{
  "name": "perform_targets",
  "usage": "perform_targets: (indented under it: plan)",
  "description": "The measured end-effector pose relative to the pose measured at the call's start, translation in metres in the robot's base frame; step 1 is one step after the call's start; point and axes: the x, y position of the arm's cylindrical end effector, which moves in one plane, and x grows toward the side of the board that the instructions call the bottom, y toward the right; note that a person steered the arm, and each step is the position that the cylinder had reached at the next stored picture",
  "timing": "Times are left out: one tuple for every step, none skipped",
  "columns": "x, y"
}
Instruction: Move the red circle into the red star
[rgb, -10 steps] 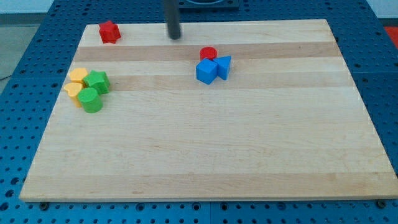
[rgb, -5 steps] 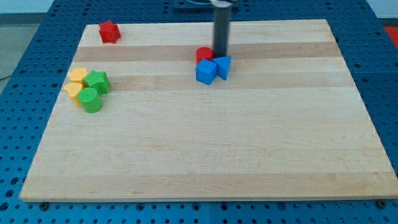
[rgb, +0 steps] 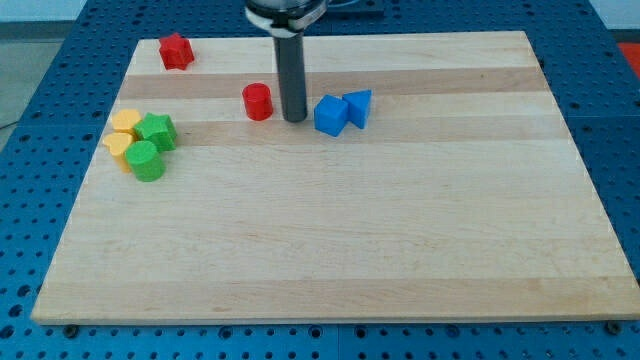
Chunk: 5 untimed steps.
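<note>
The red circle (rgb: 258, 101) lies on the wooden board, left of centre near the view's top. The red star (rgb: 176, 51) sits at the board's top left corner. My tip (rgb: 294, 118) stands just right of the red circle, a small gap between them, and left of the blue cube (rgb: 331, 115).
A blue triangle (rgb: 358, 105) touches the blue cube on its right. At the view's left a cluster holds two yellow blocks (rgb: 122, 134), a green star-like block (rgb: 156, 130) and a green cylinder (rgb: 146, 160). The board (rgb: 340, 240) lies on a blue pegboard.
The tip swung right to the red circle, then moved left, pushing the circle leftward away from the blue blocks. The other blocks have not moved.
</note>
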Motion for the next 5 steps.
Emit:
perform_targets:
  plan:
    - [-0.026, -0.054]
    - [-0.067, -0.082]
    - [-0.070, -0.064]
    - [-0.083, -0.055]
    - [-0.101, -0.085]
